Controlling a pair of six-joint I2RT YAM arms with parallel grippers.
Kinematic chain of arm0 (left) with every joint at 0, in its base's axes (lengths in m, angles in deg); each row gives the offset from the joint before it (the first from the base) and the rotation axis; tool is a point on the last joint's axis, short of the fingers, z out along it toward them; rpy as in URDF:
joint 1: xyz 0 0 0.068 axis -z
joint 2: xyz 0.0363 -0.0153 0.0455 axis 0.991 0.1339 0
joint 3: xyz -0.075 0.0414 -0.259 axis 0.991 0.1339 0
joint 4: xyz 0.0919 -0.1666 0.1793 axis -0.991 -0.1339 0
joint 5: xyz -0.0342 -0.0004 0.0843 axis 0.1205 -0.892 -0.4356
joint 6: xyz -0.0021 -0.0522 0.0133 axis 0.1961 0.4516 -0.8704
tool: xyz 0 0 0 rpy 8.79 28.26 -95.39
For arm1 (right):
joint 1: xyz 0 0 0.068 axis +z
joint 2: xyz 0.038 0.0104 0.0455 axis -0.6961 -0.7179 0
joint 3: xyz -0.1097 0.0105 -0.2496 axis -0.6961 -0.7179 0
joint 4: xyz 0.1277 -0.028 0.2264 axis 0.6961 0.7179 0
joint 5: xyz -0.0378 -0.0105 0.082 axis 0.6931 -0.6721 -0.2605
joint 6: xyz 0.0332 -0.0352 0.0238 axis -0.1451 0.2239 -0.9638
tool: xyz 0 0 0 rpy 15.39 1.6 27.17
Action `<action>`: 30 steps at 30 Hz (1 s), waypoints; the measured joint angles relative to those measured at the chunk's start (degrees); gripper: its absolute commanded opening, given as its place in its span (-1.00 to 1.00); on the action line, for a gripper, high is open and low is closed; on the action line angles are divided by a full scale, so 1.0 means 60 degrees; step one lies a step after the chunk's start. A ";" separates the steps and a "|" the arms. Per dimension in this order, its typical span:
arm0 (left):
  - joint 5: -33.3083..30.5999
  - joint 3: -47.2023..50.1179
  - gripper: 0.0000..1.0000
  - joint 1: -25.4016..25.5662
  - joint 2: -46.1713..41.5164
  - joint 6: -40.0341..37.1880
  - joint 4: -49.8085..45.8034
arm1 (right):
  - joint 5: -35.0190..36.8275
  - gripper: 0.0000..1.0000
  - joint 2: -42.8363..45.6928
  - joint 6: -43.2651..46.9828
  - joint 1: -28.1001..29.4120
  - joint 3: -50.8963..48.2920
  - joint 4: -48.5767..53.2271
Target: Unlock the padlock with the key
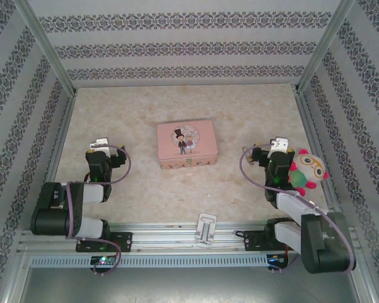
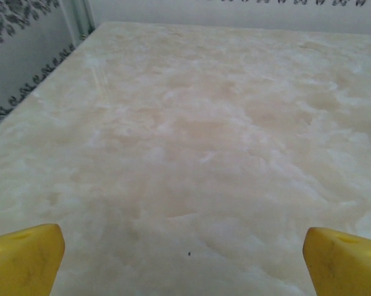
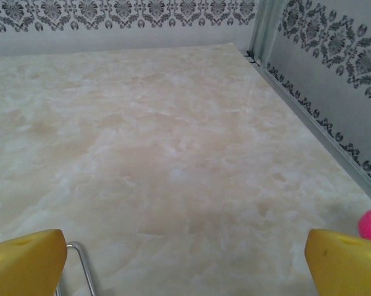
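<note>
Gaping wide and gripping nothing: left gripper (image 1: 101, 144) at near left, right gripper (image 1: 279, 144) at near right, both low over the table (image 1: 239, 113). Just beside the right gripper's left fingertip (image 3: 25, 262), a thin metal loop, likely shackle of the padlock (image 3: 84, 264). Farther out: pink tin (image 1: 185, 144) at centre, plush toy (image 1: 306, 172) at right edge.

You're looking at a smooth, faintly glossy marble-look table (image 1: 139, 189), a satin pink tin (image 1: 185, 144), and a fuzzy cloth toy (image 1: 308, 170)
</note>
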 measured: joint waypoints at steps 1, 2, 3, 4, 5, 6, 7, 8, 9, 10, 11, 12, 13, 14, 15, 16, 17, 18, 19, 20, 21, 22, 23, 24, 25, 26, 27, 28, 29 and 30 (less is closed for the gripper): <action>0.0178 -0.0004 0.98 -0.0007 0.0372 0.0000 0.0364 | -0.0131 0.96 -0.0204 0.0066 -0.0022 -0.0018 -0.0295; 0.0342 -0.0007 0.98 -0.0007 0.0714 -0.0004 0.0692 | -0.0266 0.96 -0.0364 0.0109 -0.0058 -0.0036 -0.0532; 0.0441 -0.0011 0.98 -0.0007 0.0976 -0.0004 0.0954 | -0.0346 0.96 -0.0474 0.0120 -0.0073 -0.0047 -0.0692; 0.0601 -0.0011 0.98 -0.0011 0.1308 -0.0007 0.1300 | -0.0510 0.96 -0.0616 0.0142 -0.0120 -0.0055 -0.0907; 0.0783 -0.0011 0.98 -0.0018 0.1534 -0.0011 0.1501 | -0.0594 0.96 -0.0750 0.0142 -0.0160 -0.0055 -0.1096; 0.0951 -0.0011 0.98 -0.0040 0.1628 -0.0011 0.1548 | -0.0714 0.96 -0.0860 0.0142 -0.0211 -0.0055 -0.1253; 0.1162 -0.0018 0.98 -0.0073 0.1643 -0.0022 0.1548 | -0.0841 0.96 -0.0991 0.0138 -0.0280 -0.0051 -0.1410; 0.1406 -0.0080 0.98 -0.0109 0.1639 -0.0062 0.1548 | -0.1031 0.97 -0.1118 0.0131 -0.0382 -0.0051 -0.1548; 0.1672 -0.0178 0.98 -0.0135 0.1639 -0.0124 0.1519 | -0.1184 0.96 -0.1213 0.0095 -0.0477 -0.0047 -0.1621; 0.2025 -0.0372 0.99 -0.0164 0.1639 -0.0204 0.1406 | -0.1384 0.96 -0.1348 0.0058 -0.0605 -0.0044 -0.1745; 0.2386 -0.0637 0.98 -0.0178 0.1639 -0.0313 0.1209 | -0.1577 0.96 -0.1548 0.0022 -0.0732 -0.0044 -0.1974; 0.2630 -0.0852 0.98 -0.0178 0.1639 -0.0379 0.1111 | -0.1738 0.96 -0.1810 -0.0029 -0.0816 -0.0036 -0.2248; 0.2849 -0.1020 0.98 -0.0178 0.1639 -0.0419 0.1111 | -0.1887 0.96 -0.2164 -0.0095 -0.0874 -0.0033 -0.2612; 0.3002 -0.1122 0.98 -0.0178 0.1625 -0.0448 0.1107 | -0.2011 0.96 -0.2586 -0.0146 -0.0896 -0.0033 -0.3016; 0.3107 -0.1169 0.99 -0.0182 0.1621 -0.0474 0.1093 | -0.2106 0.96 -0.2958 -0.0164 -0.0918 -0.0029 -0.3322; 0.3202 -0.1184 0.98 -0.0186 0.1621 -0.0488 0.1071 | -0.2222 0.96 -0.3475 -0.0208 -0.0918 -0.0033 -0.3759; 0.3289 -0.1184 0.98 -0.0189 0.1621 -0.0510 0.1031 | -0.2302 0.96 -0.3872 -0.0237 -0.0918 -0.0033 -0.4033; 0.3326 -0.1184 0.99 -0.0189 0.1621 -0.0517 0.0991 | -0.2353 0.96 -0.4084 -0.0266 -0.0918 -0.0029 -0.4105; 0.3351 -0.1184 0.99 -0.0189 0.1621 -0.0539 0.0958 | -0.2401 0.96 -0.4138 -0.0302 -0.0918 -0.0025 -0.4029; 0.3359 -0.1184 0.98 -0.0189 0.1621 -0.0550 0.0925 | -0.2430 0.96 -0.4105 -0.0339 -0.0929 0.0022 -0.3938; 0.3359 -0.1184 0.99 -0.0189 0.1621 -0.0554 0.0911 | -0.2470 0.96 -0.4080 -0.0350 -0.0929 0.0113 -0.3876; 0.3359 -0.1184 0.99 -0.0189 0.1621 -0.0557 0.0892 | -0.2517 0.96 -0.4076 -0.0368 -0.0929 0.0277 -0.3854; 0.3359 -0.1184 0.98 -0.0189 0.1621 -0.0572 0.0885 | -0.2597 0.96 -0.4080 -0.0368 -0.0925 0.0484 -0.3803; 0.3359 -0.1184 0.98 -0.0189 0.1621 -0.0583 0.0882 | -0.2670 0.96 -0.4080 -0.0361 -0.0922 0.0667 -0.3767; 0.3359 -0.1184 0.99 -0.0189 0.1621 -0.0586 0.0882 | -0.2761 0.96 -0.4076 -0.0328 -0.0907 0.0834 -0.3697; 0.3359 -0.1184 0.98 -0.0189 0.1621 -0.0586 0.0863 | -0.2940 0.96 -0.4076 -0.0251 -0.0907 0.0969 -0.3632; 0.3359 -0.1184 0.99 -0.0189 0.1621 -0.0590 0.0849 | -0.3144 0.96 -0.4076 -0.0171 -0.0907 0.1035 -0.3592; 0.3359 -0.1184 0.99 -0.0189 0.1621 -0.0590 0.0823 | -0.3413 0.96 -0.4076 -0.0091 -0.0907 0.1060 -0.3563; 0.3359 -0.1184 0.99 -0.0189 0.1621 -0.0597 0.0809 | -0.3708 0.96 -0.4080 0.0000 -0.0907 0.1060 -0.3515; 0.3362 -0.1184 0.99 -0.0189 0.1621 -0.0608 0.0801 | -0.3938 0.96 -0.4080 0.0073 -0.0907 0.1060 -0.3457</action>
